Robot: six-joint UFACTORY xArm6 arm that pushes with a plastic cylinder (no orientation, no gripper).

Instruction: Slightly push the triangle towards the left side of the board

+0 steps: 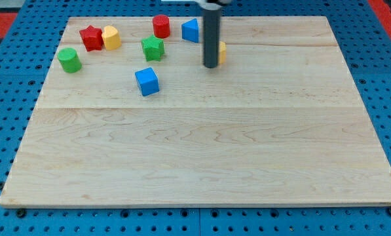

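The blue triangle [191, 30] lies near the top edge of the wooden board [202, 144], a little left of the middle. My tip [210, 66] rests on the board just below and to the right of the triangle, apart from it. The rod hides most of a yellow block [222, 52], which shows just to the right of the rod; its shape cannot be made out.
A red cylinder [161, 26] stands just left of the triangle. A green star [152, 48], a blue cube [147, 81], a yellow block [111, 37], a red star [90, 37] and a green cylinder [69, 59] lie further left.
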